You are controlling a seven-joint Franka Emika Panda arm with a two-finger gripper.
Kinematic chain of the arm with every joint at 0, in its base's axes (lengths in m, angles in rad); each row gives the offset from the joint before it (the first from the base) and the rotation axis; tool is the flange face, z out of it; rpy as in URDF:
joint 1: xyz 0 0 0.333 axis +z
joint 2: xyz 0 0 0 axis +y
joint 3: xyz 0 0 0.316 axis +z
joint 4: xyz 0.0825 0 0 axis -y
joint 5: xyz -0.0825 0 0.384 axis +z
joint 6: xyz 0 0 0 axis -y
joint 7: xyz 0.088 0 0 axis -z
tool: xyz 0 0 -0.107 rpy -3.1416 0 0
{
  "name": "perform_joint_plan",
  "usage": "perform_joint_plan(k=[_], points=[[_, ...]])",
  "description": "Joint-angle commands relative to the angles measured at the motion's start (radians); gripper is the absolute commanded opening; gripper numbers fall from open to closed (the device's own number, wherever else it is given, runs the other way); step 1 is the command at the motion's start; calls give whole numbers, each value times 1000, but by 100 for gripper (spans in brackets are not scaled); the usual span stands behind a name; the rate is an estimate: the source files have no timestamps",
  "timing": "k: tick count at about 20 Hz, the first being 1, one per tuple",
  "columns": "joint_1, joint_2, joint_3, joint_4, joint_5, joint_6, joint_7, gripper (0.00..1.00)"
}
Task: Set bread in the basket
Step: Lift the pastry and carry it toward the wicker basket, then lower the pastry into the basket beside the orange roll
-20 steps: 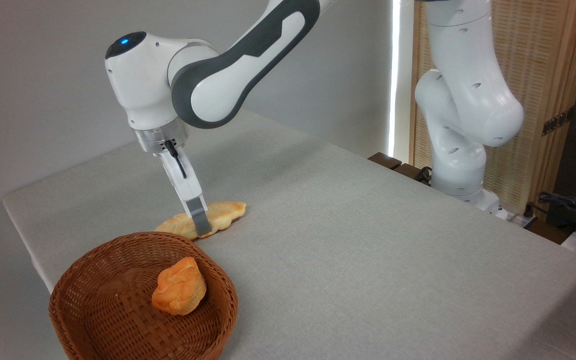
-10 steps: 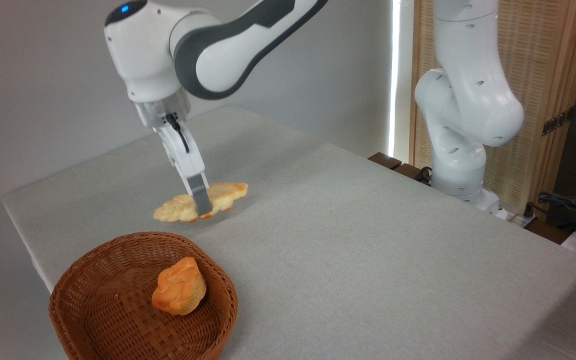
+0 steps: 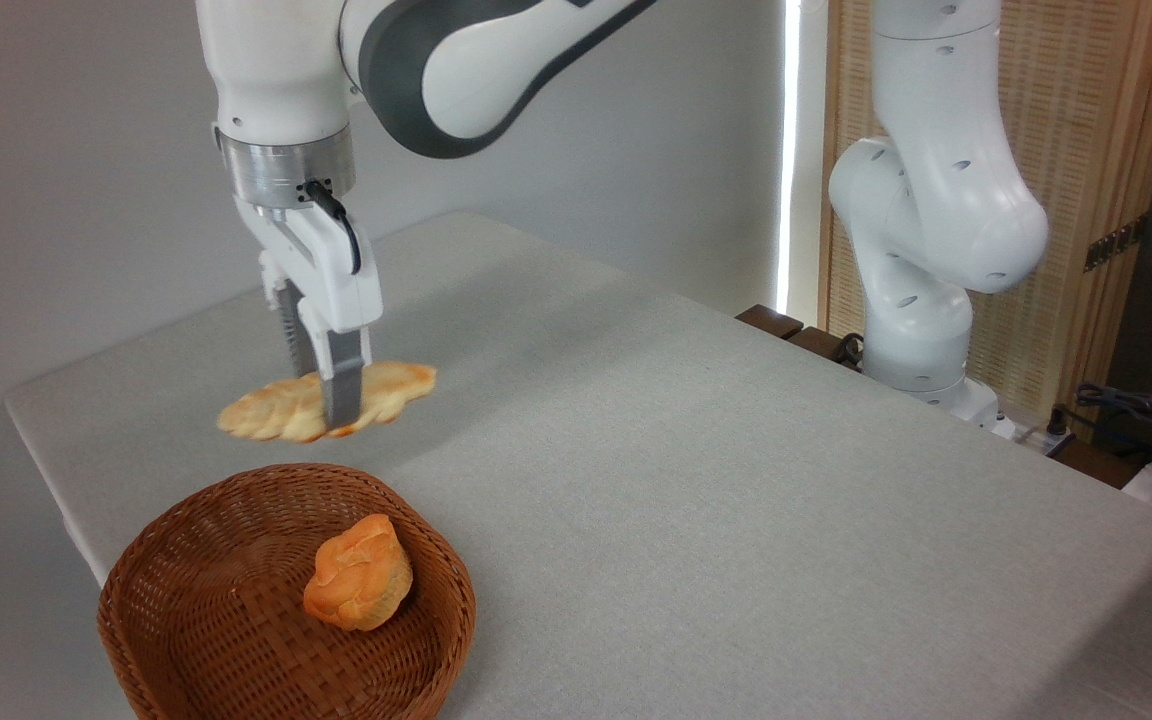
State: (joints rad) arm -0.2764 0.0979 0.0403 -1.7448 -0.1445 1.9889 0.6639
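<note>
seemingly pinching bread (image 3: 276, 410) between jaws

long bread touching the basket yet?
Apart. The camera view shows the bread held up in the hand, with bare table visible between it and the basket rim.

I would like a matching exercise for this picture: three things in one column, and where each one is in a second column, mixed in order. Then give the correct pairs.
Things:
1. bread
2. orange bun
3. basket

Places:
A. standing on the table, near its front left corner
B. held in the gripper, lifted above the table
C. lying inside the basket

Pairs: 1-B, 2-C, 3-A
</note>
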Motion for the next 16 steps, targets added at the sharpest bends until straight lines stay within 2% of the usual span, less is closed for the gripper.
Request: perform_joint_plan(k=[1,2,5,8,16], points=[[-3,23,52,10,-24,102,29,86],[-1,32,59,10,-24,134,28,100],[-1,60,72,10,-33,214,19,100],[-1,75,81,10,-49,223,20,100],[0,89,87,8,-43,229,28,100]])
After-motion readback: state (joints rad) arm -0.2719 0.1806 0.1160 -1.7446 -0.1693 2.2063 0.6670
